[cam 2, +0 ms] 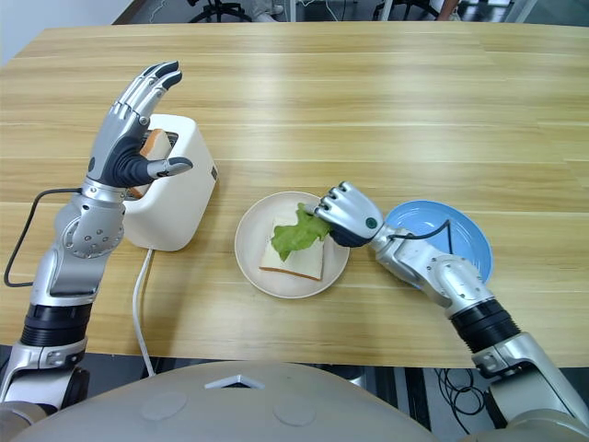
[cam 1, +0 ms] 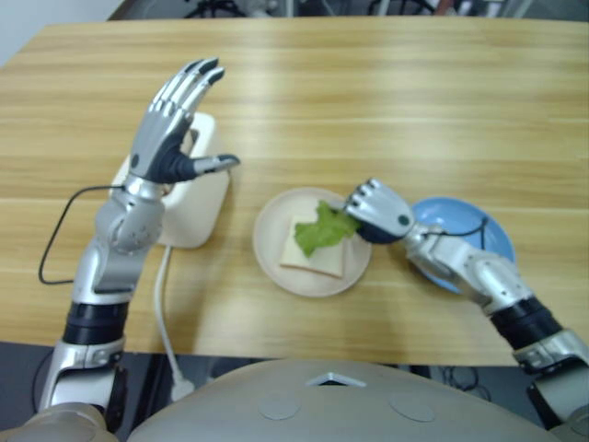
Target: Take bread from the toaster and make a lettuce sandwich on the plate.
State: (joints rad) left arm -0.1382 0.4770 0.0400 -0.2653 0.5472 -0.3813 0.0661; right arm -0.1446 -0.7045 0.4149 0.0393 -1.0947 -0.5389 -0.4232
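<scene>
Right eye view: right hand (cam 2: 350,216), fingers curled on the lettuce (cam 2: 296,235), holds it over the bread (cam 2: 299,265) on the plate (cam 2: 253,267). Left hand (cam 2: 129,124) hovers spread above the toaster (cam 2: 175,198), with a slice (cam 2: 153,145) in its slot. On release, the lettuce could cling to the fingers and drag off.

**Head stereo pair, looking down**

Both eyes look forward and down from the head, close above the light wooden counter (cam 1: 386,92). Slightly apart, they share almost the whole scene: round cream plate (cam 2: 248,250), white box-shaped toaster (cam 2: 179,198).
</scene>
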